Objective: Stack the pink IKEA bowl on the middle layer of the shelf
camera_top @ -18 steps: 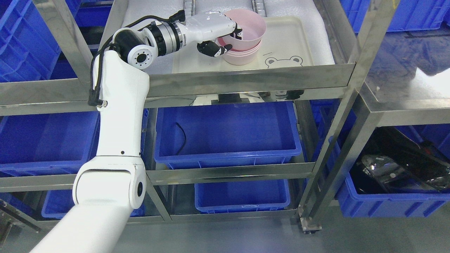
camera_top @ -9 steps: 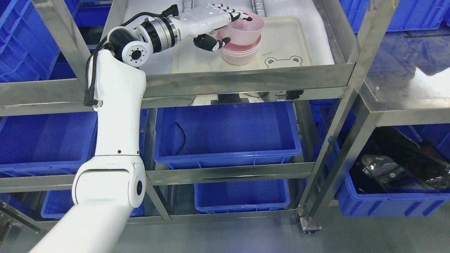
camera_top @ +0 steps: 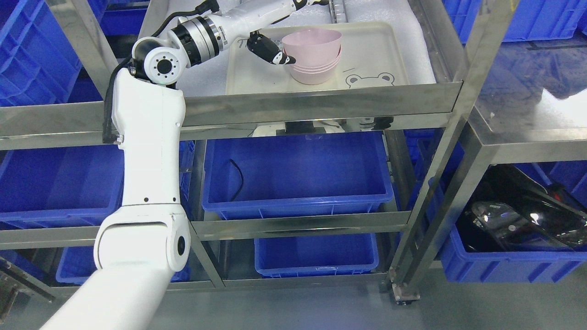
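Bowls — pink ones, nested in a stack (camera_top: 313,57) — stand on a cream tray (camera_top: 367,50) that lies on the shelf level behind the steel front rail (camera_top: 321,103). The stack sits near the tray's middle, toward its front edge, and the top pink bowl (camera_top: 312,41) rests squarely in the ones beneath it, rim level. A line-drawn bear face (camera_top: 369,80) marks the tray's front right corner, just beside the stack.

The left hand (camera_top: 270,27) reaches in from the shelf's left edge, above and to the left of the bowls. Its thumb (camera_top: 270,51), dark with a white tip, points at the side of the stack, very near it; whether it touches cannot be told. The other fingers run out past the top edge of the view, so how far they spread cannot be told either. Nothing shows in its grasp — the bowl stands free of it.

Blue bins (camera_top: 293,174) fill the levels below the tray's shelf.
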You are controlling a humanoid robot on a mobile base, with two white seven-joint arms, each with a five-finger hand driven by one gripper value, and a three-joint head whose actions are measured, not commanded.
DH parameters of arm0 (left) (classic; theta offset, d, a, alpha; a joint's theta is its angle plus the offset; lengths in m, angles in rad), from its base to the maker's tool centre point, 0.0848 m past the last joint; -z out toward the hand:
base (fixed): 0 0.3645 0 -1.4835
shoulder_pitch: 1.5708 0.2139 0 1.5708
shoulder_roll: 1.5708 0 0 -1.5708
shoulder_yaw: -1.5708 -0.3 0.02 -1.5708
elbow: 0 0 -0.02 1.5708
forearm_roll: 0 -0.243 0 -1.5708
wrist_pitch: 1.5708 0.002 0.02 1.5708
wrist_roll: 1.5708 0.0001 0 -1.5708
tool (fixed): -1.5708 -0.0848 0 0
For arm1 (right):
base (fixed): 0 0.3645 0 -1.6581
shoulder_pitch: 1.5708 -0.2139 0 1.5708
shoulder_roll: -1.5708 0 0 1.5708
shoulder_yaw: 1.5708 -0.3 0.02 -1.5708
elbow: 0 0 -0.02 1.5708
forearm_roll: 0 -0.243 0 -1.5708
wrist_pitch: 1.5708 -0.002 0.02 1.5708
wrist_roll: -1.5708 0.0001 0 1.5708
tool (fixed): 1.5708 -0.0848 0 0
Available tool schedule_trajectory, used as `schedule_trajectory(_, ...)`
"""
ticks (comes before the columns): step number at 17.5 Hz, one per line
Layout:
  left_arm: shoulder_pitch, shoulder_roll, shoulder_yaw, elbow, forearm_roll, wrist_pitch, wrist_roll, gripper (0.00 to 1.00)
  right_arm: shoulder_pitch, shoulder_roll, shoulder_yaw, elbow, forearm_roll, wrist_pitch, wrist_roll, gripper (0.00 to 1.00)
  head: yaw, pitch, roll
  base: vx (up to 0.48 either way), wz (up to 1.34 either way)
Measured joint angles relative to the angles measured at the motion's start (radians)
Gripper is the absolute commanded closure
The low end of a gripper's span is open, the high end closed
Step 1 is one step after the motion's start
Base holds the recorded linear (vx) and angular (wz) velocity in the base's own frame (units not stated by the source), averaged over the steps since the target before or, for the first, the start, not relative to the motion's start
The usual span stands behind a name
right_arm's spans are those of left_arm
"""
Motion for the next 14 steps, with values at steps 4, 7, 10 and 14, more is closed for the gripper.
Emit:
schedule_trajectory(4, 0.019, 0.0, -0.019, -0.016, 0.236, 0.076, 0.002, 0.0, 0.0, 0.0, 0.0, 0.0, 0.0, 0.0, 0.0, 0.0, 0.0, 0.0, 0.0, -0.049, 0.1)
schedule_trajectory(7, 0.085, 0.0, -0.099, -0.059, 0.424, 0.125, 0.028, 0.0, 0.0, 0.0, 0.0, 0.0, 0.0, 0.0, 0.0, 0.0, 0.0, 0.0, 0.0, -0.073, 0.16)
schedule_trajectory(10, 0.197, 0.0, -0.211, -0.102, 0.511, 0.123, 0.073, 0.0, 0.0, 0.0, 0.0, 0.0, 0.0, 0.0, 0.0, 0.0, 0.0, 0.0, 0.0, -0.084, 0.15)
schedule_trajectory(14, 0.398, 0.0, -0.337, -0.144, 0.55, 0.02, 0.092, 0.0, 0.0, 0.0, 0.0, 0.0, 0.0, 0.0, 0.0, 0.0, 0.0, 0.0, 0.0, -0.078, 0.12)
